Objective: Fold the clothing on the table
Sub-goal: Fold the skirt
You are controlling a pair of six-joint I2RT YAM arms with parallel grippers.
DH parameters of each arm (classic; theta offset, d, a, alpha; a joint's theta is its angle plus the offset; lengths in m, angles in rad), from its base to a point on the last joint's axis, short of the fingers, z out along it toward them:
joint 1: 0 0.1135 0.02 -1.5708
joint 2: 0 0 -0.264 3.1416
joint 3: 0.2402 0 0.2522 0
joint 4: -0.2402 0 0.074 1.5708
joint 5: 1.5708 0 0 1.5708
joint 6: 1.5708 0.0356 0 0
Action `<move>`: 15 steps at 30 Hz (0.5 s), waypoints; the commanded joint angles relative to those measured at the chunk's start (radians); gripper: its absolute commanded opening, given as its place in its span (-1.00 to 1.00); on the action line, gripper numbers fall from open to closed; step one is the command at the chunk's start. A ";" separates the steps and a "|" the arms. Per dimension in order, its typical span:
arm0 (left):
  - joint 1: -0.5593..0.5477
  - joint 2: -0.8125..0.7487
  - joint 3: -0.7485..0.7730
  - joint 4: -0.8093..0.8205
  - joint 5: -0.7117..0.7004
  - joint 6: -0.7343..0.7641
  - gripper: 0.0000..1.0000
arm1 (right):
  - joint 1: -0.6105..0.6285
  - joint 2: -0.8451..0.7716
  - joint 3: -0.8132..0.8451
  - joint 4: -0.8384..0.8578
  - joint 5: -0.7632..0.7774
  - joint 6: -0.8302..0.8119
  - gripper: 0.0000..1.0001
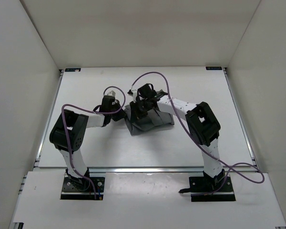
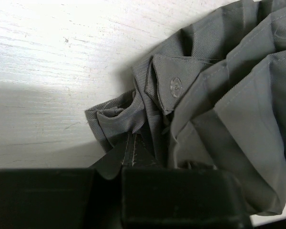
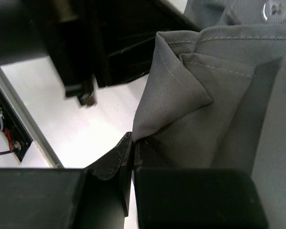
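The clothing [image 1: 150,121] is a dark grey, pleated garment bunched in a small heap at the middle of the table [image 1: 109,148]. My left gripper [image 1: 120,114] is at the heap's left edge. In the left wrist view it [image 2: 129,143] is shut on a gathered fold of the clothing [image 2: 229,95], beside a buttoned flap [image 2: 175,87]. My right gripper [image 1: 139,109] sits over the heap's upper left part. In the right wrist view it [image 3: 133,143] is shut on a stitched corner of the clothing [image 3: 219,95], held a little above the table.
White walls enclose the table on three sides. Thin metal rails [image 1: 48,121] run along its edges. The two grippers are close together, and the left arm's black body [image 3: 86,43] fills the upper left of the right wrist view. A purple cable [image 1: 155,76] loops above the right wrist.
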 commanded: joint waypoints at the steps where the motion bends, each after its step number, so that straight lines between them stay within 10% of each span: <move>1: 0.002 -0.040 -0.038 -0.026 -0.003 0.005 -1.00 | 0.014 0.049 0.076 0.001 -0.008 -0.021 -1.00; 15: 0.003 -0.093 -0.076 -0.049 0.004 0.006 -1.00 | 0.049 0.244 0.291 -0.127 0.332 0.020 -1.00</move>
